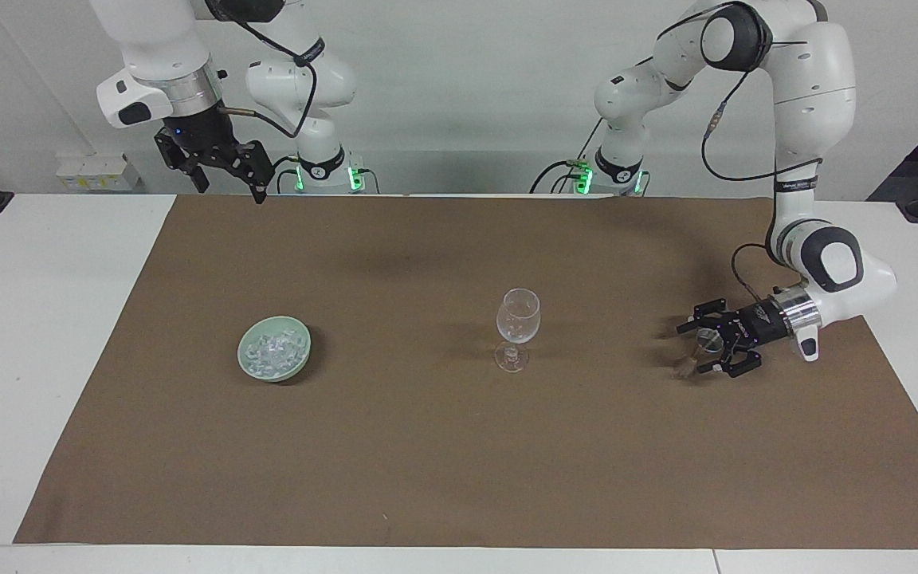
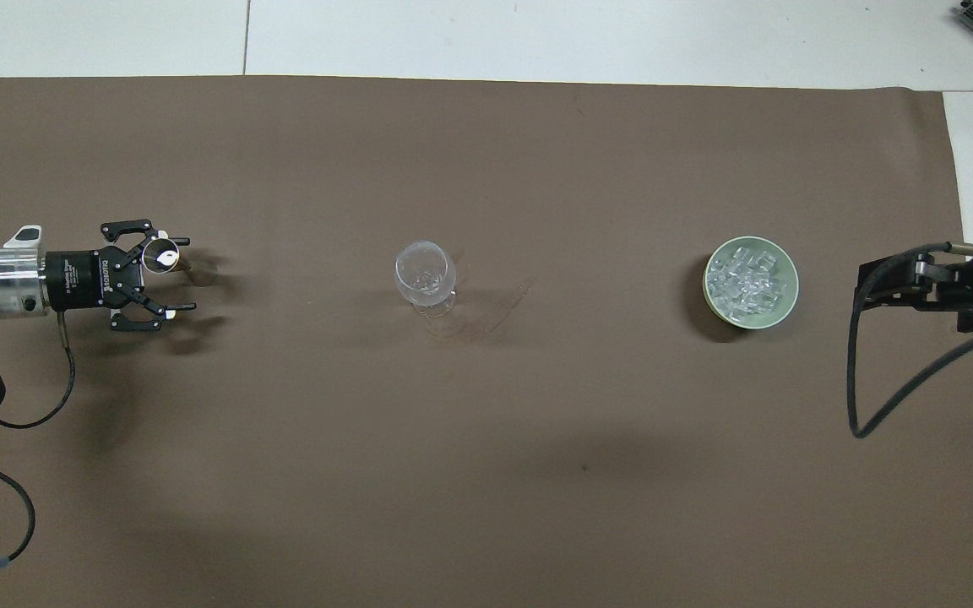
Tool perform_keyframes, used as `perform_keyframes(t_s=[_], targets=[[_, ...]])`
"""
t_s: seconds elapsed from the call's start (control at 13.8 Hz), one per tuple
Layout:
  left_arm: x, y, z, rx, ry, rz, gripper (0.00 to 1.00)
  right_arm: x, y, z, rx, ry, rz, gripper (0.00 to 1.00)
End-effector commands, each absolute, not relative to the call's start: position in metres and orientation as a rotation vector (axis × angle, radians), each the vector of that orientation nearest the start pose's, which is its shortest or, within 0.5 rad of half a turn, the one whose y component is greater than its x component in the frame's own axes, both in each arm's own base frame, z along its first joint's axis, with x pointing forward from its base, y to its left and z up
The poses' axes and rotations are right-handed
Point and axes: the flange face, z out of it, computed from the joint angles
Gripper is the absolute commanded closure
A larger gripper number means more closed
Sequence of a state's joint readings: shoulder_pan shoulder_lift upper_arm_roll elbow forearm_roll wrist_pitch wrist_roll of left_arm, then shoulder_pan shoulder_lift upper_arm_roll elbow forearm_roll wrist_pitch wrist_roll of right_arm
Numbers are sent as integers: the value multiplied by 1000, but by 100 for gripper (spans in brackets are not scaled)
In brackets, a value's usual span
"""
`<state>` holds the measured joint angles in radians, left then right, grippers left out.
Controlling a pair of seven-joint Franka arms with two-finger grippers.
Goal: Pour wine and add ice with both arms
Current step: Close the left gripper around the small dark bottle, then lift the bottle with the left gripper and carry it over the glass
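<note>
The ice lay heaped in a pale green bowl on the brown mat, toward the right arm's end of the table and well apart from the wine glass, which stood upright near the mat's middle. The glass bowl appeared to be empty still, though this could not be told for certain. Toward the left arm's end stood a small shiny metal cup. The left gripper lay level and low around it, jaws spread wide, with one finger just beside the cup; whether it touched could not be told. The right gripper hung high over the mat's right end, waiting, fingers apart and empty.

Likely hazards: with the cup off-centre between the fingers, a closing grip could push or tip it and spill whatever it held. A tilted carry toward the glass could spill on the mat. A low sweep could strike the tall, narrow-footed glass and topple it.
</note>
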<state>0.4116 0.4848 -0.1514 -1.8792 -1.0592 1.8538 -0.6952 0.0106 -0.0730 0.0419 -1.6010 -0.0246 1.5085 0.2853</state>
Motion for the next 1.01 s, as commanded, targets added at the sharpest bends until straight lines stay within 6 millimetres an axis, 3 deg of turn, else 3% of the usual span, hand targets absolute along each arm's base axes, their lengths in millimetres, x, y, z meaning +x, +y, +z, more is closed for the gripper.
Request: perform_keyframes(t_s=[0.0, 0.22, 0.43, 0.65, 0.87, 0.94], targets=[[591, 94, 261, 1522, 1535, -765, 12, 519, 23, 646, -3130, 338, 33, 0], [591, 95, 261, 1521, 1538, -763, 20, 519, 23, 646, -3130, 338, 33, 0], [591, 95, 261, 1520, 1540, -764, 36, 519, 23, 646, -3130, 338, 33, 0], [590, 98, 261, 1513, 1546, -762, 59, 519, 23, 646, -3130, 338, 33, 0], [590, 99, 262, 1513, 1546, -761, 93, 519, 23, 646, -3130, 338, 33, 0], [590, 97, 263, 1517, 1545, -762, 100, 519, 23, 646, -3130, 338, 33, 0]])
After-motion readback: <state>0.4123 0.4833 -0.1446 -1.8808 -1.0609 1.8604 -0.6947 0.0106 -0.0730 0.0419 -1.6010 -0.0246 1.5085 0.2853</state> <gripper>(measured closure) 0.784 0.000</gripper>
